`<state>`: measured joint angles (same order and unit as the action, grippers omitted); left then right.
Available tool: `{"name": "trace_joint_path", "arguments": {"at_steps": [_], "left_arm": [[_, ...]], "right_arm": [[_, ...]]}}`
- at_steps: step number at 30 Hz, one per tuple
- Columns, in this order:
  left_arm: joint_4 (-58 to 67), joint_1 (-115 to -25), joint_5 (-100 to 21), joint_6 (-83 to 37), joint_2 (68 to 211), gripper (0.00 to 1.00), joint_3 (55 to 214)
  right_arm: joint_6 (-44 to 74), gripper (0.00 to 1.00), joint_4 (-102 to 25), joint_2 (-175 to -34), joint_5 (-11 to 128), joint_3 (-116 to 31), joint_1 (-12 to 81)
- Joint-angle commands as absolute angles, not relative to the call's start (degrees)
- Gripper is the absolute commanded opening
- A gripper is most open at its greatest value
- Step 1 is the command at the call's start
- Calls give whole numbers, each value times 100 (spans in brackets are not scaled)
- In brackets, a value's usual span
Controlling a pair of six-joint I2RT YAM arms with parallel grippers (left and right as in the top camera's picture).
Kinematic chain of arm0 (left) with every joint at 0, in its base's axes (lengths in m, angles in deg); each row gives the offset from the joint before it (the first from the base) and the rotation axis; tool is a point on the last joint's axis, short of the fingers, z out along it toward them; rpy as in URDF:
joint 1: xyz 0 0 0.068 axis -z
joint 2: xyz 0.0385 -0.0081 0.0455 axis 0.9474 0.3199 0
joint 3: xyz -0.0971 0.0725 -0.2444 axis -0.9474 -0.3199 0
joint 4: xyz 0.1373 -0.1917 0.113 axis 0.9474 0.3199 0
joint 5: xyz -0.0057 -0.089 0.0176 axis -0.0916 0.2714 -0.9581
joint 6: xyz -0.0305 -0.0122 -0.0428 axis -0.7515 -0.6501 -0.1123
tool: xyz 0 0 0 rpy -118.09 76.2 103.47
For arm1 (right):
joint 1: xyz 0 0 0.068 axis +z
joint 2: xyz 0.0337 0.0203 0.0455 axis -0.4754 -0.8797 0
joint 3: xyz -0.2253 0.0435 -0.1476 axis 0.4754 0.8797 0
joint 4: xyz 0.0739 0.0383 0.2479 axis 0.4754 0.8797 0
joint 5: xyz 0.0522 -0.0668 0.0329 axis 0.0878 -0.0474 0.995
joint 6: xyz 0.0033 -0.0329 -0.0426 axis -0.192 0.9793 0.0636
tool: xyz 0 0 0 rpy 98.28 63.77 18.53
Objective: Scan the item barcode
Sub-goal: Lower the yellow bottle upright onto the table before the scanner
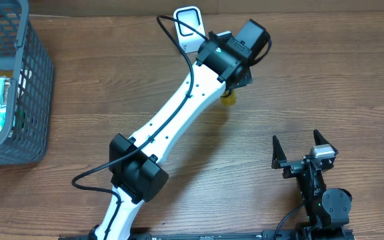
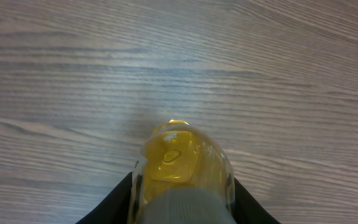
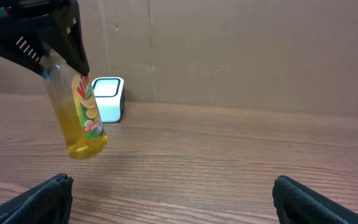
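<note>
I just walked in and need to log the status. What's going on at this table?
The left gripper is shut on a bottle of yellow liquid and holds it tilted, clear of the table, a little in front of the white scanner at the back. The right gripper is open, holds nothing and is near the robot's side. A basket with more items stands on the left. I cannot tell whether the barcode faces the scanner.

You see the bottle (image 2: pixel 182 163) of yellow liquid clamped between the left gripper's (image 2: pixel 183 208) black jaws, its rounded end pointing away, with wood-grain table (image 2: pixel 166 56) behind it.
</note>
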<state>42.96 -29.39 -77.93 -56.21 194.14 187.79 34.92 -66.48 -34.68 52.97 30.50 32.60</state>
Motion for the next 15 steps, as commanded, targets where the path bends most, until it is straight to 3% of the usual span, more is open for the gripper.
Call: {"name": "trace_joint_path", "arguments": {"at_steps": [1, 15], "left_arm": [[4269, -2762, -8018, -6037, 19407, 9, 18811], [4204, -2475, -8291, -6671, 19407, 9, 18510]], "right_arm": [[3496, 100, -6663, -3461, 5306, 3111, 3253], [3496, 100, -6663, -3461, 5306, 3111, 3253]]}}
